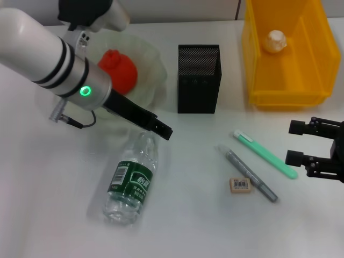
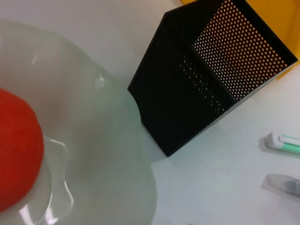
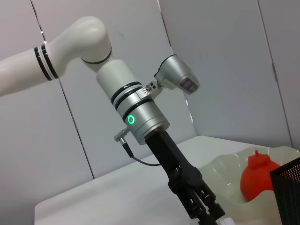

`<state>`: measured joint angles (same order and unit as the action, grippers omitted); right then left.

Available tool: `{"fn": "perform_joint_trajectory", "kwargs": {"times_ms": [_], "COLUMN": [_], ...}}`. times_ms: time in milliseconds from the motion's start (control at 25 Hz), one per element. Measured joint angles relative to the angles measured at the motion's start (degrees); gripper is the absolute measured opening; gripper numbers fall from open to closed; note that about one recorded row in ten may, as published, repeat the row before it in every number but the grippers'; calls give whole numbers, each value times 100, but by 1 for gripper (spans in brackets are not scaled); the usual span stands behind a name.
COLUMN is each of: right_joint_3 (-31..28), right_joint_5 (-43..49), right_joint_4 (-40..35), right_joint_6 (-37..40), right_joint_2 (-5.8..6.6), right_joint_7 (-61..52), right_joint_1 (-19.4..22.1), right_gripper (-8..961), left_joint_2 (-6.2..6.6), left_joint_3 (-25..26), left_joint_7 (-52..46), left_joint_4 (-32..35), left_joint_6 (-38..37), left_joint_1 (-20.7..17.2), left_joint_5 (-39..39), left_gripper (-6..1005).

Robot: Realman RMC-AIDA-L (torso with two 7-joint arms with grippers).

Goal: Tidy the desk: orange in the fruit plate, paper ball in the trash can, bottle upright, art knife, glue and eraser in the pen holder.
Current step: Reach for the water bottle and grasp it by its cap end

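Only in head view: paper ball inside trash can upper right; left gripper, jaw state unclear, angled down over bottle; right gripper spread, lower right.

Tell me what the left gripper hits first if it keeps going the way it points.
Most likely the bottle: the left gripper angles down right at its cap end, though depth is uncertain.

Black perforated metal pen holder
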<state>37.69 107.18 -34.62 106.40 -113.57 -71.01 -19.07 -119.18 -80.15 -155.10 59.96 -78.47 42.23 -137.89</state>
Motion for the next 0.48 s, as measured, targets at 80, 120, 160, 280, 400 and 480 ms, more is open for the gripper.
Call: {"fn": "perform_joint_trajectory", "kwargs": {"times_ms": [80,120,160,280,400,480], "right_joint_3": [8,8,6,-12,-15,-18], "right_joint_5": [0,0,0,0,0,0], "right_joint_4": [0,0,0,0,0,0], "right_joint_6": [-8,-9,-9,-9,-9,-9], "right_joint_2": [-14,-19,-21,-22,-24,-25], "right_joint_7": [13,18,20,28,31,35], "right_joint_1": [0,0,0,13,15,16], "right_gripper": [738,738,738,738,738,738], "left_joint_2": [0,0,0,0,0,0], "left_joint_3": [0,-365,-432,-637,-856,-968], "left_joint_7": [0,-116,-138,-211,-274,-305], "left_joint_4": [0,-17,-18,-20,-22,-20], "left_joint_6": [0,281,326,451,574,641], "left_joint_1": [0,10,12,21,29,31], "left_joint_5": [0,-3,-10,-32,-49,-52], "left_gripper": [774,773,773,771,769,768]}}
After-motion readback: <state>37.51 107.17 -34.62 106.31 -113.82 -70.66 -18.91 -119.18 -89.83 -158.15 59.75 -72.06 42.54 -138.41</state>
